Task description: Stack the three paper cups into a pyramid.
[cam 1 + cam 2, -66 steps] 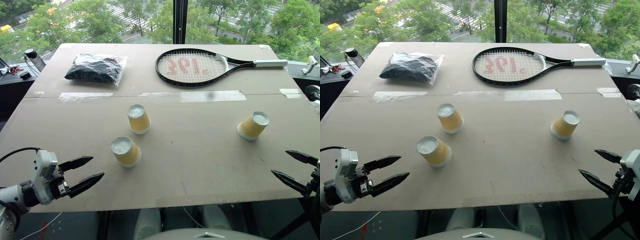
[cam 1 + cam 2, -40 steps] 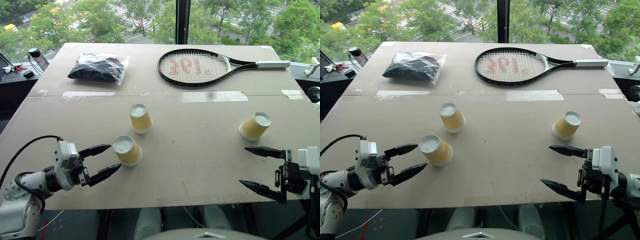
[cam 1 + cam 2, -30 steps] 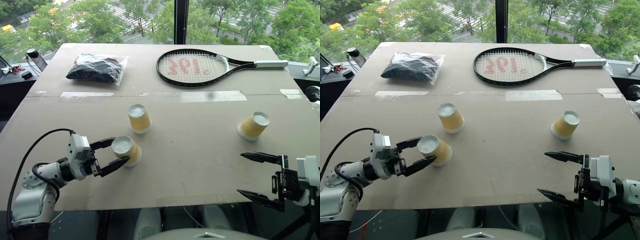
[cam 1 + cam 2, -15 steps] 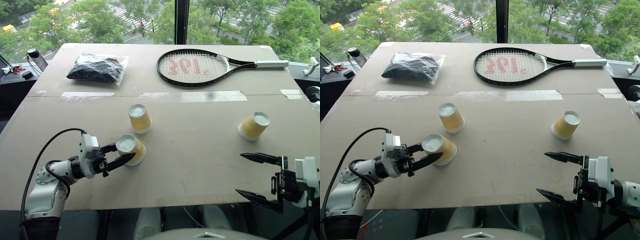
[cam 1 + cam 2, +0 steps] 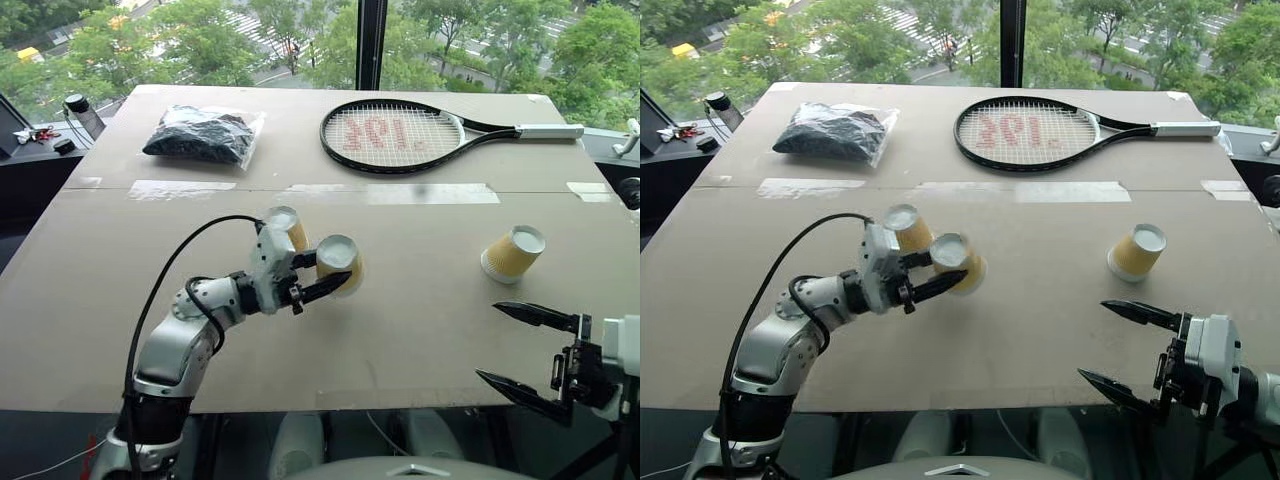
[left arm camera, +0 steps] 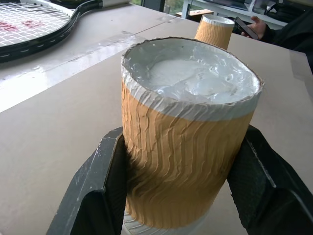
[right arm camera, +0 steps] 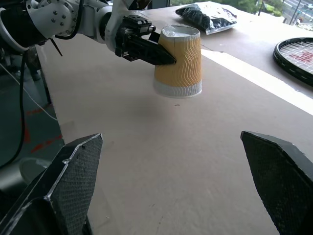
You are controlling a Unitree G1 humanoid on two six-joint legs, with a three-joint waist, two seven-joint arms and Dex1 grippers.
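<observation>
On the table (image 5: 420, 330), with a racket (image 5: 400, 135) and a bagged dark bundle (image 5: 200, 135) lying well back, nothing blocks the way. The left gripper (image 5: 325, 281) pinches one inverted cup (image 5: 340, 263) mid-wall beside a second (image 5: 287, 225); the third (image 5: 513, 252) stands well right. The right gripper (image 5: 515, 346) gapes empty; light, thin-walled cups likely crush easily.

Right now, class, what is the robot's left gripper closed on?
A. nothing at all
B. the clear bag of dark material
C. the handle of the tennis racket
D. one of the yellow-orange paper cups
D: the left gripper has its two black fingers pressed against opposite sides of a yellow-orange paper cup, and the left wrist view shows the same cup clamped between them.
</observation>
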